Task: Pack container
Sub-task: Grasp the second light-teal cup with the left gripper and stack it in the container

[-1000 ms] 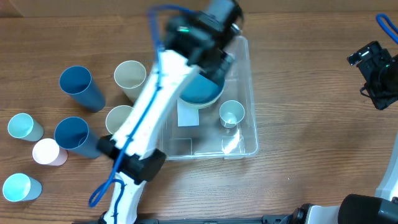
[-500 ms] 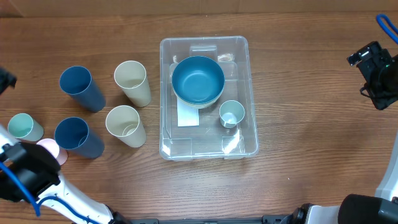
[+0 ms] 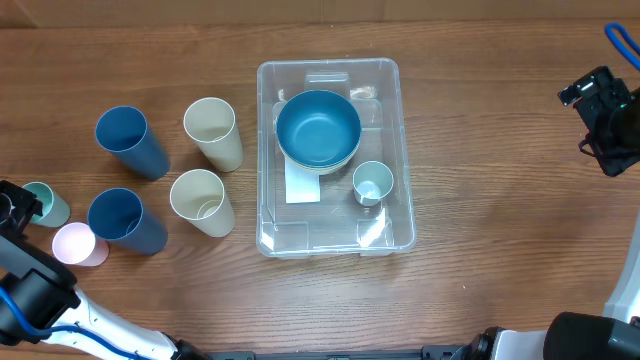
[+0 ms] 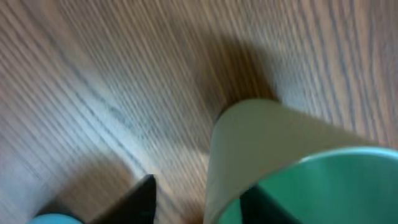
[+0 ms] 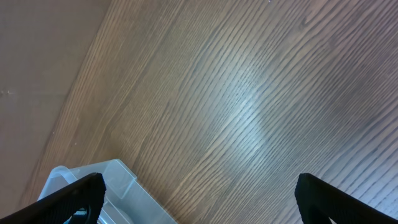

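Note:
The container [image 3: 300, 236] is a clear rectangular bin at mid-table; a corner of it shows in the right wrist view [image 5: 109, 186]. Inside it stand a blue bowl [image 3: 318, 130] and a small light-blue cup [image 3: 372, 183]. My left gripper [image 3: 18, 205] is at the far left edge, at a mint-green cup [image 3: 48, 204]. In the left wrist view the left gripper [image 4: 199, 200] is open and straddles the cup's wall [image 4: 261, 143], one finger inside and one outside. My right gripper [image 3: 605, 120] hangs at the far right, open and empty [image 5: 205, 199].
Left of the container stand two dark-blue cups [image 3: 130, 140] [image 3: 125, 220], two cream cups [image 3: 212, 132] [image 3: 200, 202] and a pink cup [image 3: 78, 243]. A cyan rim [image 4: 56, 218] shows beside the left finger. My left arm [image 3: 40, 300] covers the front left corner.
My left arm has swung from over the container to the far left and come down at the mint-green cup. The blue bowl is left in the container. The right arm has not moved.

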`<act>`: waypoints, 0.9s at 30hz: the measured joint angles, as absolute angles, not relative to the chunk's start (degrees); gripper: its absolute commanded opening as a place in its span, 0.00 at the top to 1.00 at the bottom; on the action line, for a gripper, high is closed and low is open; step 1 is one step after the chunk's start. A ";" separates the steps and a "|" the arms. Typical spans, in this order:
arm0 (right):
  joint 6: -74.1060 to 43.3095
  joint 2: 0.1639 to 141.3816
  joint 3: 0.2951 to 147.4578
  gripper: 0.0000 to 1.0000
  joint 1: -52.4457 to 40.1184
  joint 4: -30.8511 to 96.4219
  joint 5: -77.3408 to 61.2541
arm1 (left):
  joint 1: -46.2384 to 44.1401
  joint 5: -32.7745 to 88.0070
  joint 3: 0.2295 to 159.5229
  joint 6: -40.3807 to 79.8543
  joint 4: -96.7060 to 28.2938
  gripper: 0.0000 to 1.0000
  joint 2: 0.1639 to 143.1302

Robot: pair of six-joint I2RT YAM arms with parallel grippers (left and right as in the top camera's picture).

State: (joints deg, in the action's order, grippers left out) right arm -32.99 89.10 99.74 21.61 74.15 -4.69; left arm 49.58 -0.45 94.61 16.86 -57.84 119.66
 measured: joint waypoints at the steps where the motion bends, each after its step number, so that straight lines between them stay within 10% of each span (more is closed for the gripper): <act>1: -33.01 89.12 99.74 0.00 21.61 74.15 -4.69 | 49.58 -0.38 94.52 16.78 -57.01 0.96 119.66; 11: -33.01 89.10 99.74 0.00 21.61 74.15 -4.69 | 44.25 13.41 120.88 16.40 -75.59 0.96 107.44; 20: -33.04 89.10 99.74 0.00 21.61 74.13 -4.69 | -19.00 14.98 125.49 -1.43 -77.62 0.95 98.41; 27: -33.01 89.10 99.74 0.00 21.61 74.15 -4.69 | -35.70 6.31 124.84 -4.67 -78.46 0.95 116.79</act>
